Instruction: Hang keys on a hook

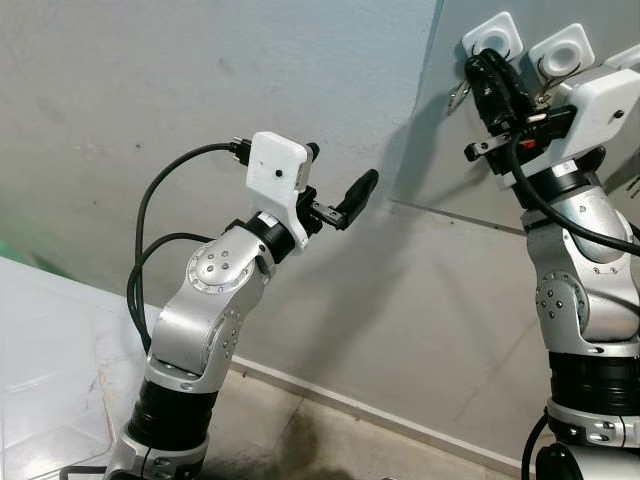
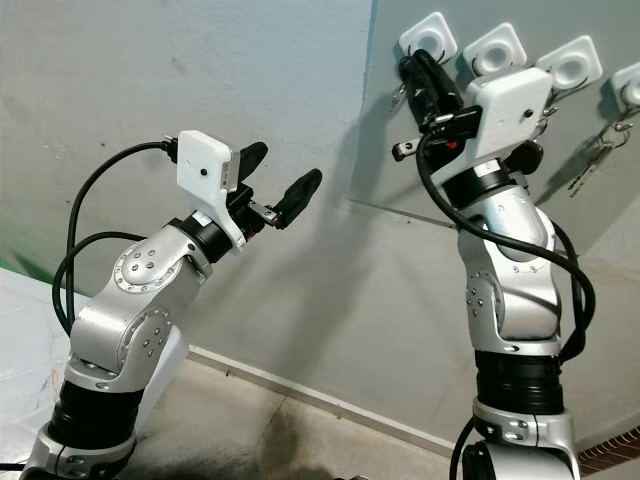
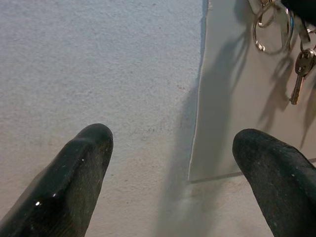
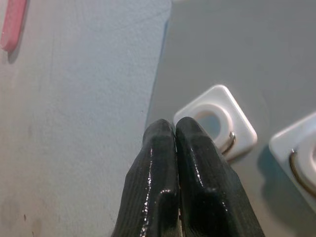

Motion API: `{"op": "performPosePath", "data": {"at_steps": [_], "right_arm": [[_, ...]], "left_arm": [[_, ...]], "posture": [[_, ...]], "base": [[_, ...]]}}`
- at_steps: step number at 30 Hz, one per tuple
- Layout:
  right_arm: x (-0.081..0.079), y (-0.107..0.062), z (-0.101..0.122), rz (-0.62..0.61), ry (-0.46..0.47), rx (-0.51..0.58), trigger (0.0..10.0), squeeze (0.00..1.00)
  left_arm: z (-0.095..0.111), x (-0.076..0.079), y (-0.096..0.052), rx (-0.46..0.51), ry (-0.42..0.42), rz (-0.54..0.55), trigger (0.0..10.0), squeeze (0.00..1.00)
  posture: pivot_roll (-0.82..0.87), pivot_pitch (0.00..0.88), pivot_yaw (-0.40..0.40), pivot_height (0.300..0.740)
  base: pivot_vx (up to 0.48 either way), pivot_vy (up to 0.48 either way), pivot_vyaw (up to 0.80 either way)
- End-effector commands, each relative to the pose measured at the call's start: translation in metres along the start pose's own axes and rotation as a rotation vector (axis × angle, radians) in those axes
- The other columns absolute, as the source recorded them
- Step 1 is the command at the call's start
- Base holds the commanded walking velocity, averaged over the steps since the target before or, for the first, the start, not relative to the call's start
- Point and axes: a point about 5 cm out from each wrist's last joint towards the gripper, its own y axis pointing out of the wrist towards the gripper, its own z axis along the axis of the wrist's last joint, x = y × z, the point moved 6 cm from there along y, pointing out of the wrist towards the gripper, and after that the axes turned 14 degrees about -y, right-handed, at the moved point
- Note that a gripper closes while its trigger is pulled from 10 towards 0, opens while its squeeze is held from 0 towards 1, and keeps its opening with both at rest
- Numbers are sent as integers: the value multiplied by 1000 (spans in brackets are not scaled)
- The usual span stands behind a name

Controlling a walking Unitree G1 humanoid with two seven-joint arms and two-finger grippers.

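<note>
I can't make out much of the keys [image 3: 295,74] from my head cameras: the right gripper [image 1: 490,75] and its white camera housing cover most of them, and only a sliver of metal pokes out beside the black fingers. The left wrist view helps more, showing a key ring [image 3: 269,32] and one brass-coloured key dangling against the grey panel [image 2: 480,190], though the top of the bunch is cut off by the frame edge. Whether the ring is already over a hook or only pinched in the fingers, I cannot tell.

The right gripper is raised to the first hook [image 4: 217,118], a white square pad with a metal wire curl, the leftmost of a row on the panel. Its jaws are pressed tight together, fingertips right at the edge of that pad. From these views I can't confirm that anything sits between them.

The left gripper [image 2: 270,190] is held up in front of the bare wall [image 1: 150,80], well apart from the hooks, with its jaws spread wide and nothing between them.

Another set of keys [image 2: 600,150] hangs from a hook further right.
</note>
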Motion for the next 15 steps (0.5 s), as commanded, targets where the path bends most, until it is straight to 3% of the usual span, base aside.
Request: {"op": "performPosePath", "data": {"at_steps": [1,5,7,15], "right_arm": [[15,-7,5,-74,-2,15,10000,0],[23,-17,-3,-123,27,-12,10000,0],[29,-30,-15,-185,114,-41,10000,0],[22,-39,-25,-197,205,-66,10000,0]], "left_arm": [[7,1,0,17,5,-5,10000,0],[6,2,0,14,0,-5,10000,0],[6,2,1,14,-3,-6,10000,0],[6,2,2,13,-7,-11,10000,0]], "posture": [[23,67,-18,702],[21,69,-16,702],[20,68,-14,702],[18,68,-8,702]], "base": [[0,0,0],[0,0,0],[0,0,0],[0,0,0]]}}
